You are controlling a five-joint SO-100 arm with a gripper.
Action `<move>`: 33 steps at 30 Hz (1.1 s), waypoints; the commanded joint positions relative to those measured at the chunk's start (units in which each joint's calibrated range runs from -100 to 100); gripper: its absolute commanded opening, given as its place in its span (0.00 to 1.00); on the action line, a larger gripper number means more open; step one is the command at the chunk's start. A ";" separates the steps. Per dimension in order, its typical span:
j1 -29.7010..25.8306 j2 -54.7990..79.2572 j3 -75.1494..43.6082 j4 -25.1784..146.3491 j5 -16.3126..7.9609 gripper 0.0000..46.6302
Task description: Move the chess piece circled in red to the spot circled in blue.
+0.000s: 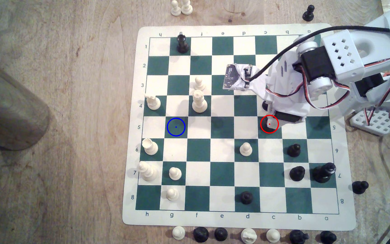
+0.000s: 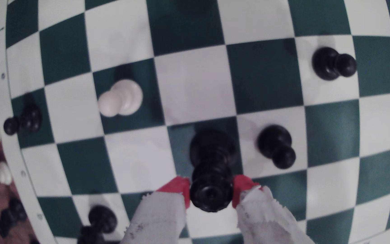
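white hand with red tips (image 2: 211,193) clamped on the tall black crowned chess piece (image 2: 212,164), upright on its red-ringed green square

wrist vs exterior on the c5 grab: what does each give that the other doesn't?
Wrist: the red fingertips flank the crown of the tall black chess piece, seemingly in contact; its base rests on a green square.
Exterior: the blue-ringed spot on g5, vacant; the arm covers most of the piece, leaving its base inside the red circle.
Both: the gripper, the piece, and the white pawn on d6.
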 commanded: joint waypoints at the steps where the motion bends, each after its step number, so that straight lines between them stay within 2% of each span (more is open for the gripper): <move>1: -0.61 -2.37 -15.47 12.68 -0.29 0.00; 2: -0.29 -1.53 -23.63 17.27 -0.34 0.00; 6: 1.04 3.14 -42.31 24.15 0.24 0.00; 14: 2.13 15.20 -56.81 24.97 0.29 0.00; 21: 2.13 33.02 -83.20 29.31 0.05 0.00; 24: 1.66 39.39 -90.90 28.90 0.00 0.00; 33: 2.91 50.51 -93.90 18.41 -0.34 0.00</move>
